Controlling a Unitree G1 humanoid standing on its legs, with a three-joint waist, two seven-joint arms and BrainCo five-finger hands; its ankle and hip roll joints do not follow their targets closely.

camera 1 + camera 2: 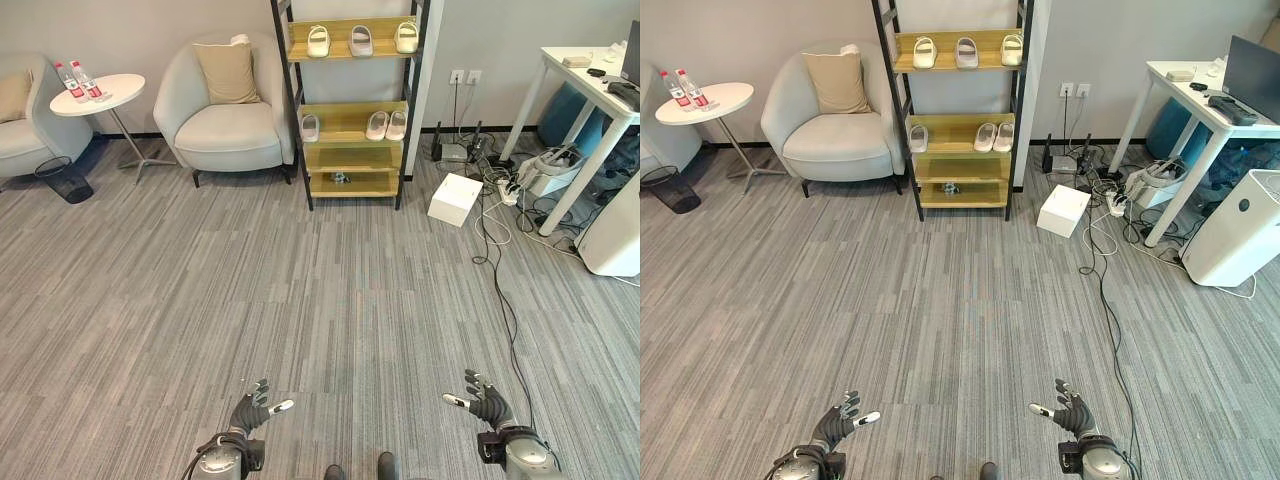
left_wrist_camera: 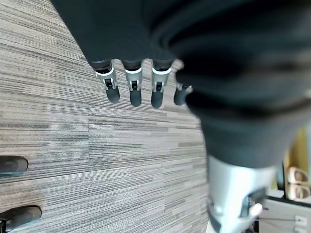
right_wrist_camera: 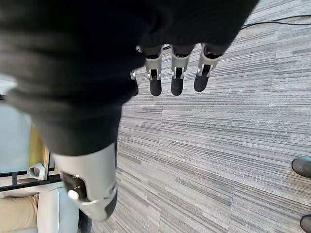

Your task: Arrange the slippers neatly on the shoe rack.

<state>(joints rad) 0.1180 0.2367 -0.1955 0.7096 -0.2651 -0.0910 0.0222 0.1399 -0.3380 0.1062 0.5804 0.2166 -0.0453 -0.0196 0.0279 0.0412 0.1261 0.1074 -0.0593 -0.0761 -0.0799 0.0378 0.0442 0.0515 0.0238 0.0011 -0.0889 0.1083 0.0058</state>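
Too small to identify: a dark little object (image 1: 341,178) on the lowest shelf of the shoe rack (image 1: 349,120), under the slippers (image 1: 387,125). Cut off by the picture's edge: the second armchair (image 1: 18,115) at the far left, the table (image 1: 590,95) with its monitor at the right, and the white appliance (image 1: 618,235) beside it. Hidden under the dark ribbed cover in each wrist view: most of the left robot hand (image 2: 131,87) and the right robot hand (image 3: 175,77), fingertips alone poking out.

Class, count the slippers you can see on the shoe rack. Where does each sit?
6: three spaced along the top shelf, one alone at the middle shelf's left, a pair at its right.
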